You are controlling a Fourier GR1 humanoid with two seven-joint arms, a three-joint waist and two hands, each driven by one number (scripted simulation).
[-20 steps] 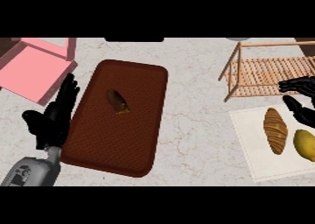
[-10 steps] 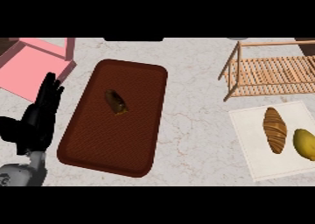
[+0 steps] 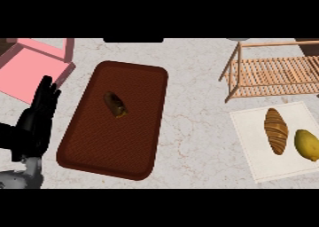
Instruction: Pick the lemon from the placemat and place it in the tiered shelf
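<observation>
The right hand has left view; the oval yellow lemon (image 3: 309,145) lies untouched.

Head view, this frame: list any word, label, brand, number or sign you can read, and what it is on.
None: no readable text shows.
The lemon and croissant on the white placemat carry no label.
The wooden tiered shelf, brown mat and pink box are unmarked.
The left hand bears no marking.
</observation>
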